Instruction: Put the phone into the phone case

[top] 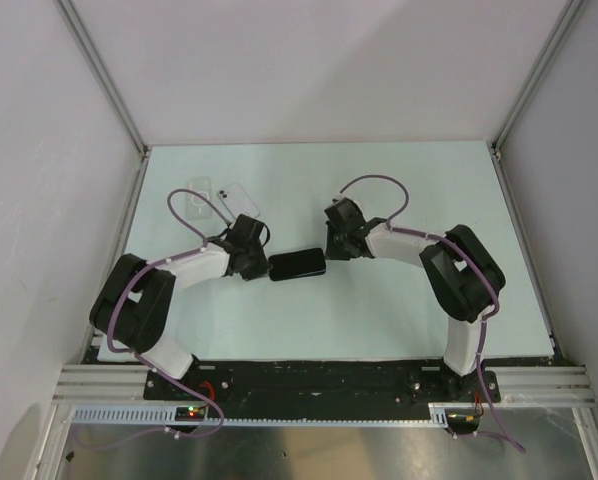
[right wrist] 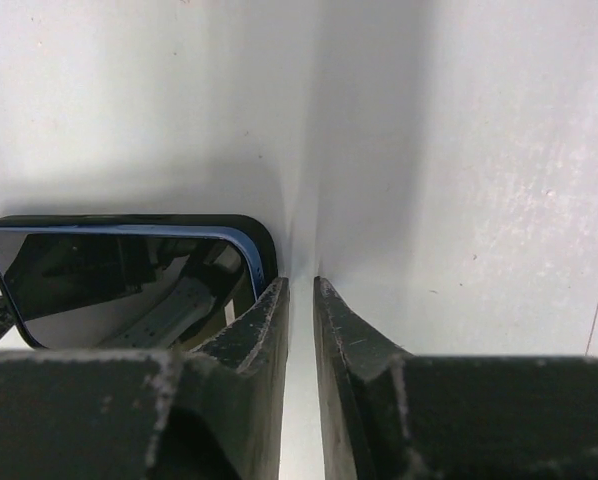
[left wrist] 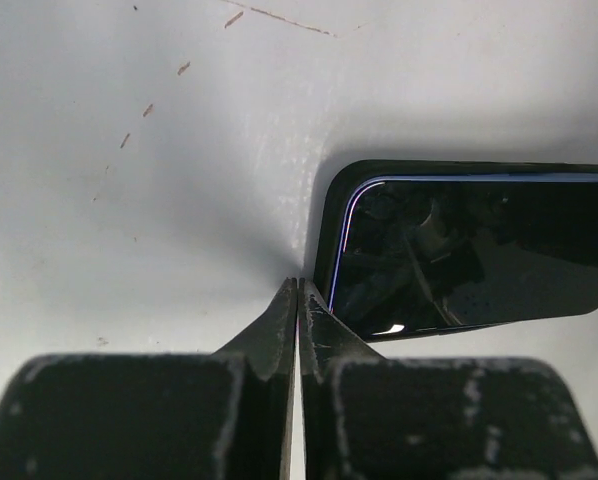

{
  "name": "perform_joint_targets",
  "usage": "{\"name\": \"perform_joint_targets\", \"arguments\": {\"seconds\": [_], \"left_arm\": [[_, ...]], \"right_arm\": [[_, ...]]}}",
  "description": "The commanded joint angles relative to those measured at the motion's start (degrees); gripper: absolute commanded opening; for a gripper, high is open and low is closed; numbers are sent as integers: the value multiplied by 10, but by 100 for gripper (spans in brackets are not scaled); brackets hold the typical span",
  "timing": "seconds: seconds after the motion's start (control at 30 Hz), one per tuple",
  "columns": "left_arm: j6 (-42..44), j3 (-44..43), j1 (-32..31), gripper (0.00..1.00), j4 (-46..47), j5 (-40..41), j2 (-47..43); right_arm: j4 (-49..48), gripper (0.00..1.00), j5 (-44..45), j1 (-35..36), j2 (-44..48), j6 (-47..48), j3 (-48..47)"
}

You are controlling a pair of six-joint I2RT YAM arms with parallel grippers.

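A dark phone [top: 298, 265] with a blue rim lies flat, screen up, at the table's middle. A black border, like a case's edge, runs round it in both wrist views [left wrist: 479, 250] [right wrist: 119, 275]. My left gripper [top: 262, 266] is shut and empty, its tips [left wrist: 298, 285] low at the phone's left end corner. My right gripper [top: 329, 255] is at the phone's right end, its jaws [right wrist: 301, 285] a narrow slit apart with nothing between them. One right finger [right wrist: 264, 315] overlaps the phone's corner.
A clear case with a ring mark [top: 194, 202] and a white phone-shaped item [top: 237, 198] lie at the back left, behind the left arm. White walls with metal posts close in the table [top: 399, 190] on three sides.
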State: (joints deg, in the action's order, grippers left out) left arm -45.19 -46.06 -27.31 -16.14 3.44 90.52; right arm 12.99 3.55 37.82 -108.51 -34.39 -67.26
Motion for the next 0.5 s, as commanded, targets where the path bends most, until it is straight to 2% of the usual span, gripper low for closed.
{"name": "perform_joint_targets", "arguments": {"seconds": [0.0, 0.27, 0.47], "left_arm": [[-16, 2, -4, 4, -8, -8, -24], [-14, 7, -3, 3, -8, 1, -33], [-12, 2, -3, 3, -7, -4, -30]], "right_arm": [[16, 24, 9, -17, 21, 16, -16], [1, 35, -60, -35, 78, 40, 12], [-15, 36, -98, -25, 88, 47, 21]]}}
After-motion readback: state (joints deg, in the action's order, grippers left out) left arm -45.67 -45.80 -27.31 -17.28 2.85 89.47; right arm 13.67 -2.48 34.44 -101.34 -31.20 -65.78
